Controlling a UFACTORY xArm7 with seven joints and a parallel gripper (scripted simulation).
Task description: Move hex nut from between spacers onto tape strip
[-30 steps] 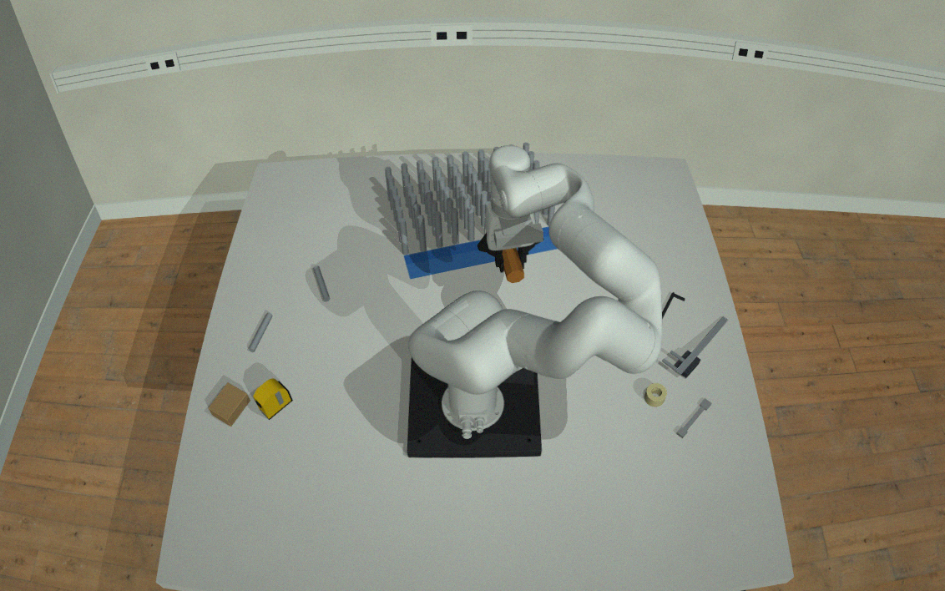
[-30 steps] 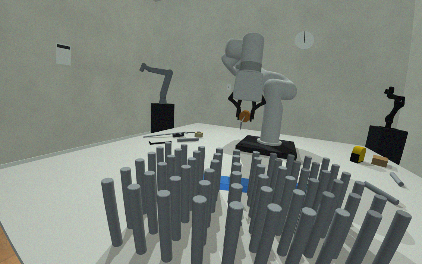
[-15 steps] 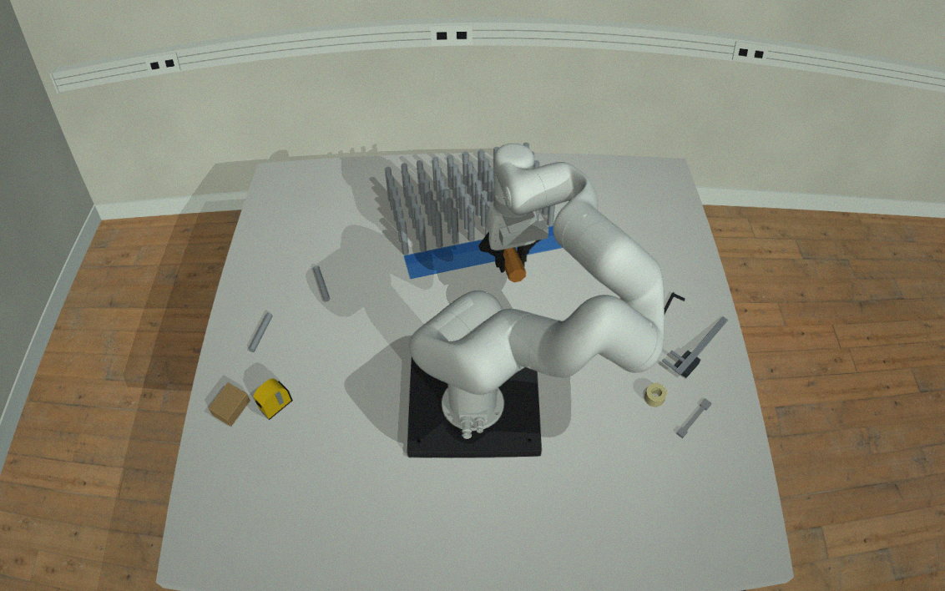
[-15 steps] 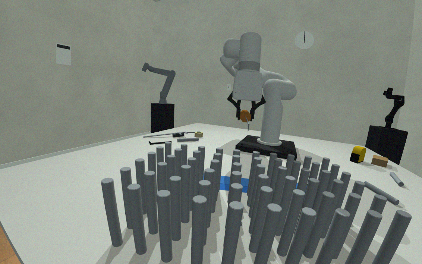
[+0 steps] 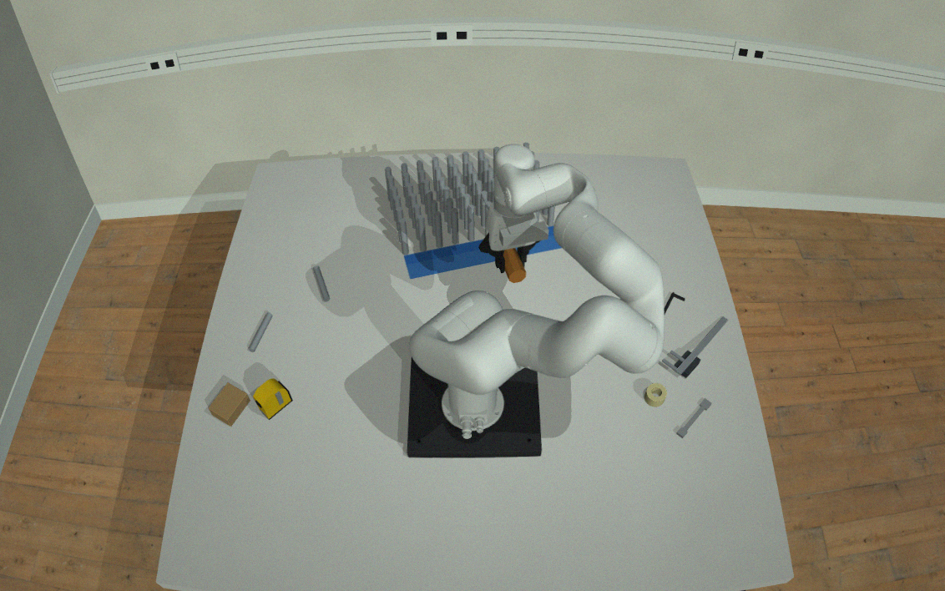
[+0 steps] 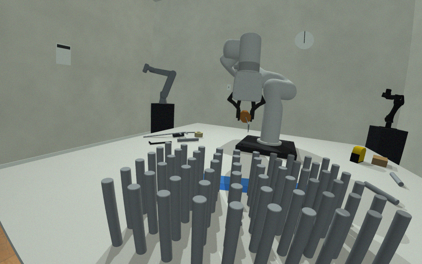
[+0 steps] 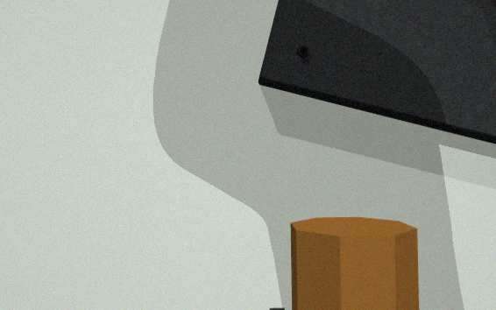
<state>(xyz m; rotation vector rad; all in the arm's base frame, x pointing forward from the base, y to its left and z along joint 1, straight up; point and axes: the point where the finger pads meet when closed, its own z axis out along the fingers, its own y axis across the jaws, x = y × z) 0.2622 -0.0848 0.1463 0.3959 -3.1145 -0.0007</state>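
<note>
1. From the top, the white arm (image 5: 613, 278) bends over the table (image 5: 348, 502) from its black base (image 5: 426, 446). The gripper (image 5: 512, 257) hangs over the near edge of the blue tape (image 5: 446, 259). Its fingers pinch the pick (image 5: 516, 268) by the orange-brown handle. The grey spacers (image 5: 432, 202) stand in rows just behind the tape. The nut is hidden among them, so I cannot tell where it sits. Two spacers (image 5: 320, 282) lie flat on the left side, well apart from the rows. A brown box (image 5: 228, 403) and a yellow box (image 5: 271, 397) sit near the left edge. Small tools (image 5: 689, 358) and a tape roll (image 5: 654, 394) lie on the right.

2. From the side, the gripper (image 6: 245, 115) points down, high above the table (image 6: 46, 192). Its black fingers (image 6: 237, 109) squeeze the pick (image 6: 244, 115) handle from both sides. The thin metal shaft points toward the camera and its tip points down. The spacers (image 6: 199, 224) fill the front, and a bit of tape (image 6: 224, 182) shows between them. No nut shows here either.

3. From the wrist, the pick (image 7: 355, 267) handle fills the bottom, end on. The table (image 7: 79, 175) is under it, with a dark shadow. A corner of the base (image 7: 350, 61) is at the top right. The fingers are out of this view.
</note>
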